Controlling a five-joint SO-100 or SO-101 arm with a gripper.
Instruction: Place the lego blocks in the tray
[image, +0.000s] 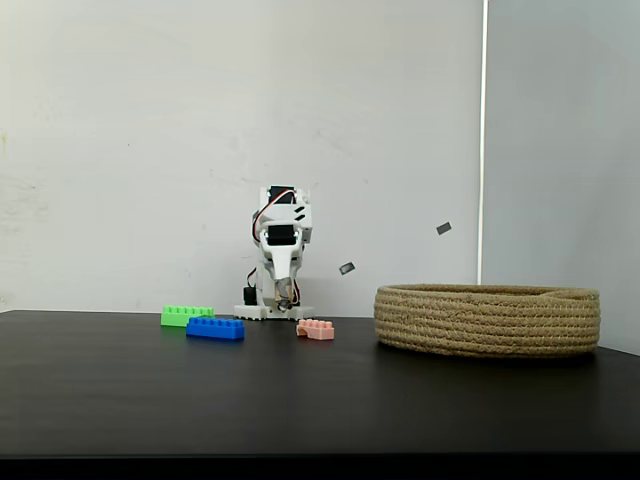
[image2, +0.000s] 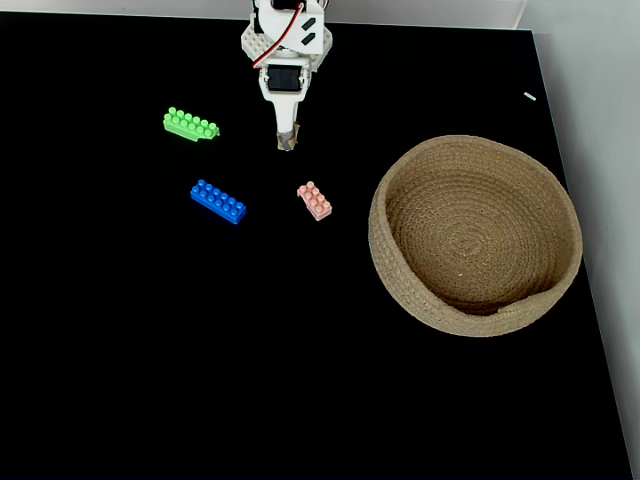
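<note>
Three lego blocks are seen lying on the black desk (image2: 300, 360), all outside the tray (image2: 400, 275). In the fixed view from above, the pink block (image2: 314, 200) is set just below and slightly right of the gripper (image2: 287, 142), the blue block (image2: 218, 201) below and to its left, and the green block (image2: 190, 124) level with it on the left. The woven tray is placed well to the gripper's right, close to the desk's right edge. The gripper is pointed downward with nothing held; whether its jaws are parted cannot be told. Open desk surface is left between the blocks and the near edge.
</note>
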